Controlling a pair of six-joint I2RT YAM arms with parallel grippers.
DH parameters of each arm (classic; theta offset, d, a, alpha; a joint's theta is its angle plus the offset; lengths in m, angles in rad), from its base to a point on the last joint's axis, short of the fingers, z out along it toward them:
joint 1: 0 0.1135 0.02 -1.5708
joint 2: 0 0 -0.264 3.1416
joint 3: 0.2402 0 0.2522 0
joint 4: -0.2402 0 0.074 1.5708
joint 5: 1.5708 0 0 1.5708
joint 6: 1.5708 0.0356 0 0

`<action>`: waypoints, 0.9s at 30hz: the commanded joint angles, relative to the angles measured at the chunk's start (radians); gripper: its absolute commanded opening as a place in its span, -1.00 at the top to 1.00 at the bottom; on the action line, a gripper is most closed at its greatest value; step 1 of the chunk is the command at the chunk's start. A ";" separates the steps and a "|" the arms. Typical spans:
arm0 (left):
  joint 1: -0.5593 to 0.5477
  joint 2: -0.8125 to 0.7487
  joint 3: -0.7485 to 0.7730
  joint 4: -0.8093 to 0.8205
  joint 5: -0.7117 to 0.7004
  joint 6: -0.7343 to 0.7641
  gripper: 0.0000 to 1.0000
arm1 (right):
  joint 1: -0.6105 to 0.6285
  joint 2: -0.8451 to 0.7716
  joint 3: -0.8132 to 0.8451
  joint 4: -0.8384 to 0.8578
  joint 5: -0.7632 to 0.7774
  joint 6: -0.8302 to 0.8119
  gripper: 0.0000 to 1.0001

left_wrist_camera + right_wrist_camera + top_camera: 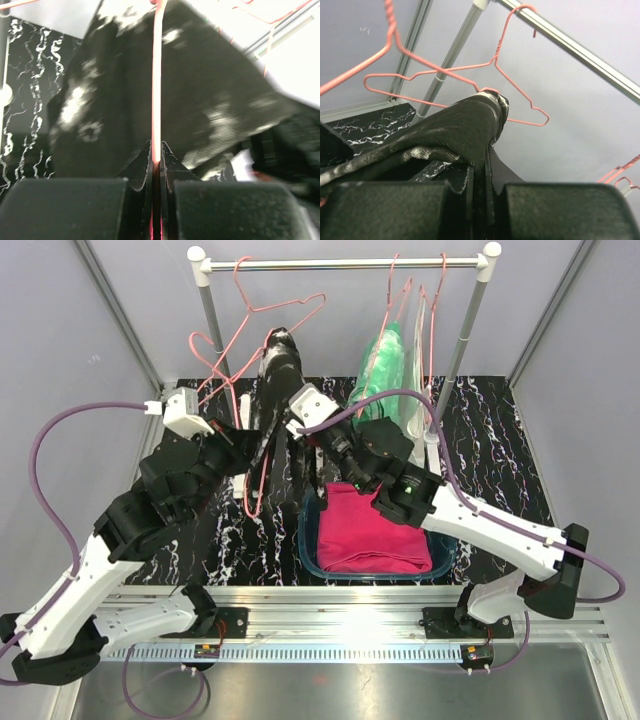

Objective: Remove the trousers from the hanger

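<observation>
Black trousers (278,370) edge in right hand (480,172)

Folded trousers (372,530) lie in a bin (304,532) on the table (500,460), before the rail (340,262) bearing hangers (390,285).

the left gripper (156,162) at bottom centre pinches a pink hanger wire (157,75), its jaws closed on it. the wire runs straight up the frame, across black trousers with white splashes (165,95). black marbled table (25,90) shows at left.
</observation>
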 commanded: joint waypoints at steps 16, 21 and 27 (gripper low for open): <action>-0.003 -0.094 -0.154 -0.016 -0.076 -0.014 1.00 | -0.004 -0.287 0.294 -0.237 -0.148 0.032 1.00; -0.003 -0.094 -0.157 0.000 -0.068 -0.003 1.00 | -0.005 -0.316 0.329 -0.379 -0.146 0.057 1.00; -0.003 -0.111 -0.148 -0.007 -0.094 0.017 1.00 | -0.005 -0.387 0.258 -0.500 -0.028 0.034 1.00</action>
